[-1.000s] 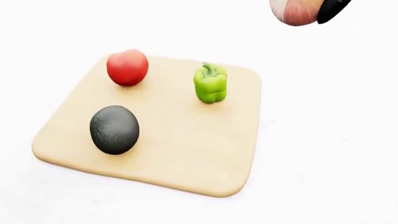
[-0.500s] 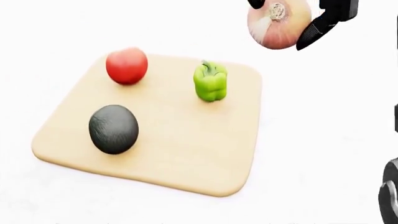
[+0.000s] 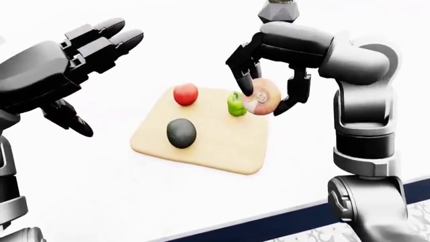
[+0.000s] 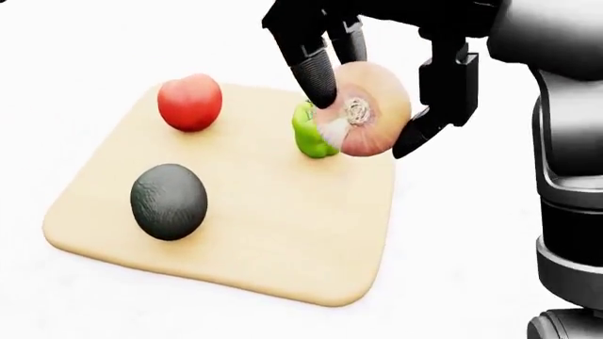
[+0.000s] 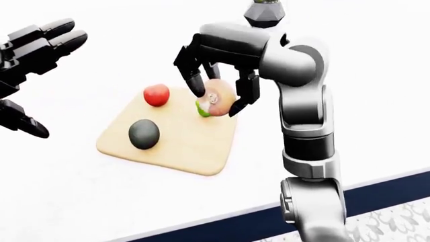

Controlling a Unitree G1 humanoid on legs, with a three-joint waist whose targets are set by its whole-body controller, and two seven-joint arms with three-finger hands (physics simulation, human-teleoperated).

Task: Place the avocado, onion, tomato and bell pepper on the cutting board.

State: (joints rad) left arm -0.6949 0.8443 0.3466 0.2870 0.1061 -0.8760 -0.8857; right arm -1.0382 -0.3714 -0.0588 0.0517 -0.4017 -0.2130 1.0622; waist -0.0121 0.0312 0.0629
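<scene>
Fingers [image 4: 316,74] of the right hand [image 4: 372,78] closed round the onion [image 4: 363,119]: dark tips on its left side, one opposing finger pressed to its right side. Onion held in the air over the right part of the cutting board, root end facing the head camera, partly hiding the bell pepper in the head view.

White counter [image 3: 134,201] fills the scene; a dark blue edge runs along its lower right in the eye views.

Left hand [image 3: 60,75] raised at the left of the left-eye view, fingers spread open, holding nothing, well apart from the board.

Cutting board [image 4: 273,233], pale wood with rounded corners, lies flat on the counter.

Avocado [image 4: 169,201], dark and rough-skinned, sits on the board's lower left.

Tomato [image 4: 190,102], red, sits on the board's upper left corner.

Bell pepper [image 4: 306,134], green, stands on the board's upper right, just beside the onion's left edge; contact cannot be told.
</scene>
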